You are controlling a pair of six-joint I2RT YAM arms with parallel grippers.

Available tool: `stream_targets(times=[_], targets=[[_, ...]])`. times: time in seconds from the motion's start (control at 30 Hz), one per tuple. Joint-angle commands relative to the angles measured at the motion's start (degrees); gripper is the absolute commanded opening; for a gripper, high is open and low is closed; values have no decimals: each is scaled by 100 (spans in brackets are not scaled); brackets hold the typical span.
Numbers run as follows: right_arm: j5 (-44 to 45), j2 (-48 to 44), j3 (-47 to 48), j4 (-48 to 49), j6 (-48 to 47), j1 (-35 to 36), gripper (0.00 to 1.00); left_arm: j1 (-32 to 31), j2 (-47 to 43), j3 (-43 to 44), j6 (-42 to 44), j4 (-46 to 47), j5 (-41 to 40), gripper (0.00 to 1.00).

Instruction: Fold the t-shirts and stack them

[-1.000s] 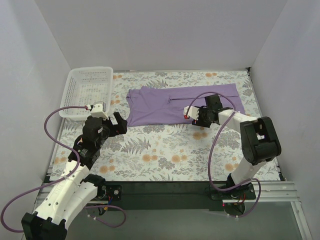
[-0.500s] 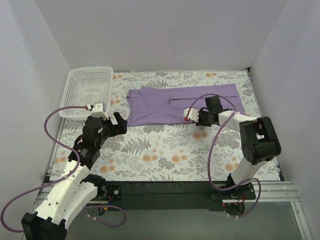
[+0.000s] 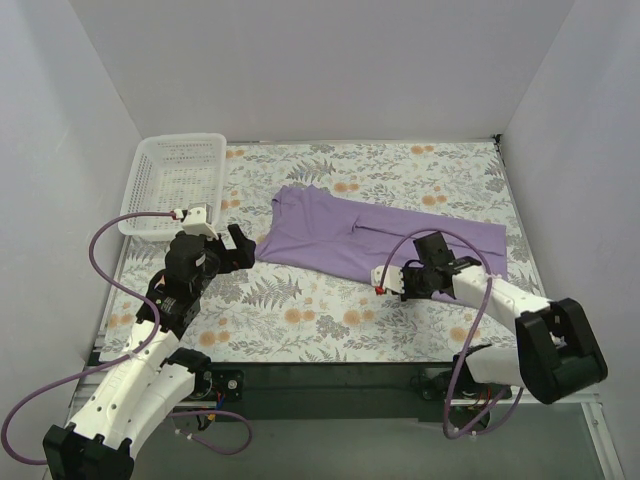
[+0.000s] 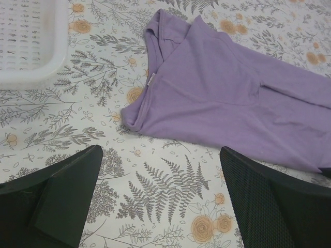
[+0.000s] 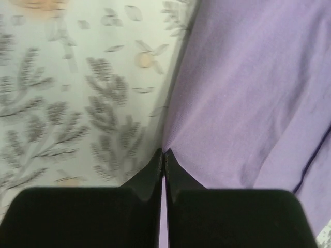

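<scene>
Here's a robot lab booth, no mistaking it: plain white walls (image 3: 300, 70) box the table in on three sides, nothing homely about them. Two white arms, left (image 3: 150, 350) and right (image 3: 500, 295), sit bolted to a metal frame (image 3: 560, 378) at the near edge, purple cables (image 3: 94, 248) looping off them. A floral cloth (image 3: 320, 310) covers the tabletop, and on it only staged props: a white basket (image 3: 133, 188) in the far left corner and one purple shirt (image 3: 350, 235).
</scene>
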Motion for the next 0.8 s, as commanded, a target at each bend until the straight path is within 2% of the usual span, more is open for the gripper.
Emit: stream_targets(times=[0.0,0.07,0.1,0.17,0.2,0.23,0.37,0.47,0.53,0.63,0.7,0.77], targets=[[-191,-614,-389,-1016,148,260,4,26,-30,-18,-3,106,184,96],[-183,-835,-512,-1104,340,314,13,26,-39,-27,-56,97,255,97],[-183,-1002,-504,-1139,420,331,23,26,-39,-27,-74,97,333,96],[-130,-1117,-417,-1192,665,332,36,26,-30,-44,-152,106,439,96],[-26,-1196,-225,-1201,963,332,48,26,-30,-53,-266,123,535,96],[54,-1223,-92,-1218,1140,332,51,26,-4,-62,-345,123,832,96],[-6,-1285,725,-1263,1703,209,58,26,206,-220,-1039,342,1633,89],[-515,-1013,1402,-1254,2116,-133,59,26,522,-396,-1900,711,2275,81],[-1252,-636,1884,-1236,2492,-555,60,0,890,-572,-2565,914,2469,79],[-2482,-3,2342,-1227,2854,-1170,61,-272,1470,-555,-3121,1081,2260,71],[-3106,339,2422,-1219,2969,-1495,62,-500,1770,-493,-3386,1099,1875,59],[-3232,420,2371,-1210,2882,-1619,62,-685,2262,-370,-3719,1082,1636,59]])
